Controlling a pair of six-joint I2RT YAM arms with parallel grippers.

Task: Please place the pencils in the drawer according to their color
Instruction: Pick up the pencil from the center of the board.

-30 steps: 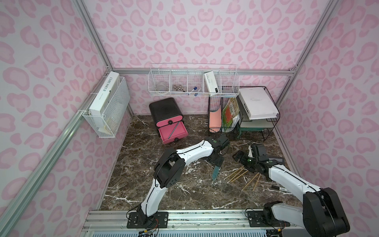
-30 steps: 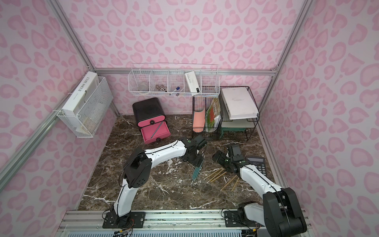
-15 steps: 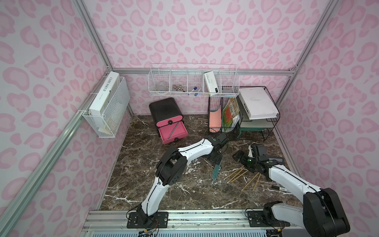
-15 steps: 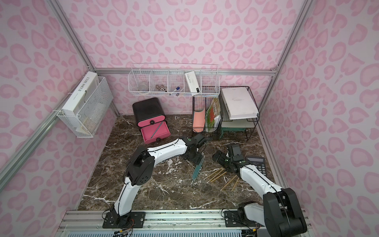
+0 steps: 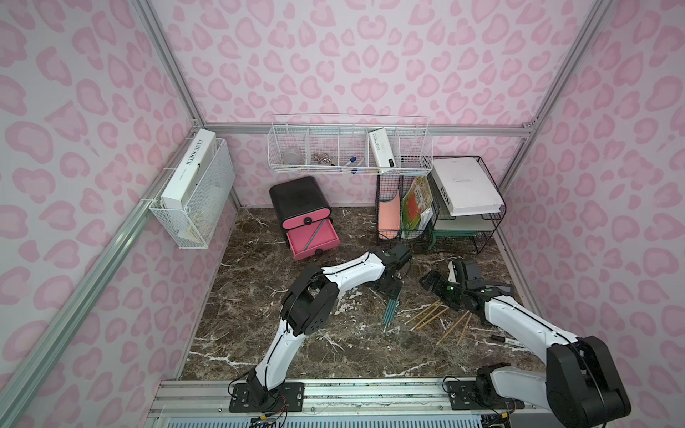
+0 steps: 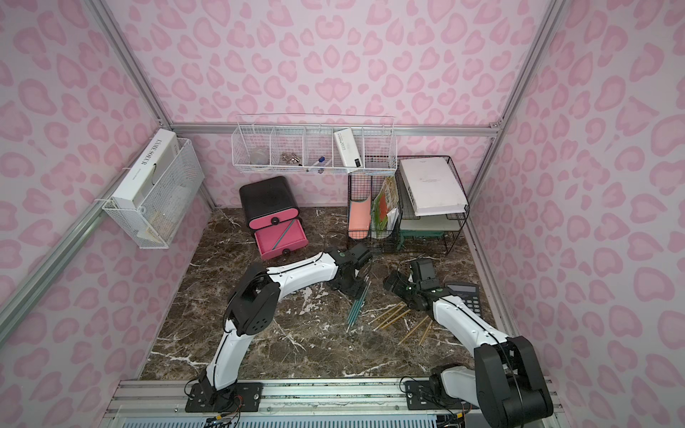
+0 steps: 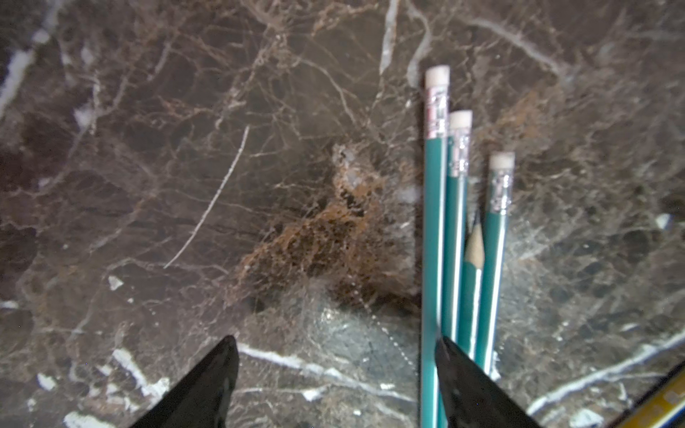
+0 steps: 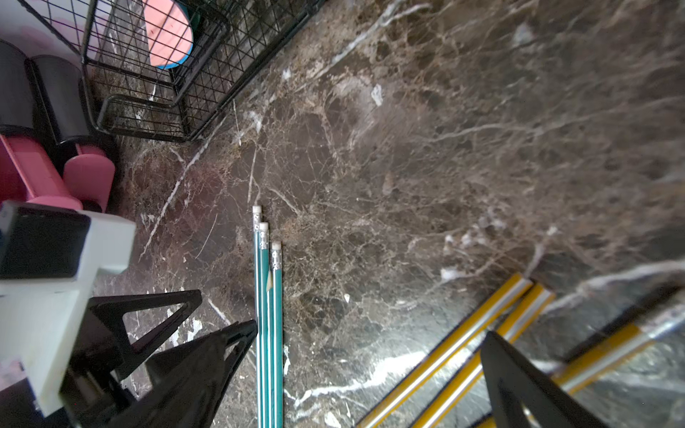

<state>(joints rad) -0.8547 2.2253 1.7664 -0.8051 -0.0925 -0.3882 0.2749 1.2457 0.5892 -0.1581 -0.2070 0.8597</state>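
Cabinet point(image 5: 298, 198): black shell with pink fronts, at the back of the table point(image 5: 259, 333). Both top views show it whole point(image 6: 267, 198). The right wrist view catches only a pink and black corner.
Open drawer point(image 5: 313, 239): second from the cabinet's top, pulled out. A lone pencil point(image 5: 314, 237), green, lies slantwise inside. Only the top views show this.
Green pencils point(image 5: 390, 313): tight bundle flat on the table, well apart from the cabinet, on its robot-facing side. The top views give only a bundle. The left wrist view point(image 7: 456, 241) shows three white erasers and one sharpened tip, so four pencils.
Left gripper point(image 5: 394, 292): over one end of the green bundle, jaws apart, holding nothing. In the left wrist view point(image 7: 335, 341) one pencil runs just inside one finger point(image 7: 467, 378) and the rest pass under it. Contact: cannot tell.
Yellow pencils point(image 5: 426, 315): loose and fanned, farther from the cabinet than the green bundle. The right wrist view point(image 8: 463, 344) shows pale stripes along them, which the top views do not.
Right gripper point(image 5: 435, 291): jaws spread wide, empty, above one end of the yellow pencils. The right wrist view point(image 8: 372, 329) shows nothing gripped.
Calculator point(image 6: 465, 296): beyond the right gripper from the cabinet. Clear in a top view, in neither wrist view.
Wire rack point(image 5: 437, 207): beside the cabinet, along the back wall.
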